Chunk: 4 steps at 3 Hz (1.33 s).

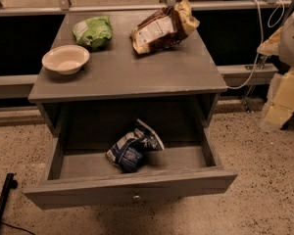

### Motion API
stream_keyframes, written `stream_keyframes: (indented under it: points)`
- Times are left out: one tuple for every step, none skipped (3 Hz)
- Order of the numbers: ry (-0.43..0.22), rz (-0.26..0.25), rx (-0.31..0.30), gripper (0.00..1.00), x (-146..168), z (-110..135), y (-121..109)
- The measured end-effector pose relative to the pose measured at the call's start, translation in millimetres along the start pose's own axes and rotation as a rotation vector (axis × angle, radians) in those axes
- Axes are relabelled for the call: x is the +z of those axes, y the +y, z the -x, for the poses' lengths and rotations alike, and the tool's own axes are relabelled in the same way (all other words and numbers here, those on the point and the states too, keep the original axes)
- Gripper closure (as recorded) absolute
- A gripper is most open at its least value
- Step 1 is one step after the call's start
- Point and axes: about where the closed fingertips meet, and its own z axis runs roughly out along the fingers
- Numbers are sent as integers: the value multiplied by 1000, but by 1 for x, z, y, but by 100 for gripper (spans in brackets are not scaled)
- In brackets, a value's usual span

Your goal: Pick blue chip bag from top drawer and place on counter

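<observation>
A grey wooden cabinet fills the middle of the frame, seen from above and in front. Its flat top, the counter [137,75], holds three things. A brown-and-tan bag [161,28] lies at the upper right, a green bag [93,32] at the upper left, and a pale bowl [65,58] sits just below the green bag.

Beneath the counter, the top drawer [88,190] stands pulled fully open toward the bottom of the frame, a small round knob [136,198] at the centre of its front panel. The blue chip bag [133,147] lies crumpled on the drawer floor, about mid-width, well apart from both side walls.

At the right edge of the frame, a pale, blurred part of my arm hangs level with the counter. I take its lower yellowish part to be the pincer [283,99]. It is well clear of the drawer and holds nothing that I can see. It is spread fully open.

I judge the task to be at its start: the approach, with no grasp made. The next move calls for swinging the pincer left over the open drawer, lowering it under the counter's overhang, and closing on the bag's crinkled upper fold.
</observation>
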Motion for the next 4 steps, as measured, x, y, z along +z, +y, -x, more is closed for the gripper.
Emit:
stream_keyframes:
  points:
    - [0, 0, 0, 0, 0, 0, 0]
    - [-66, 3, -85, 0, 26, 31, 8]
    - [-107, -20, -130, 0, 40, 50, 8]
    - [-115, -13, -121, 0, 42, 50, 8]
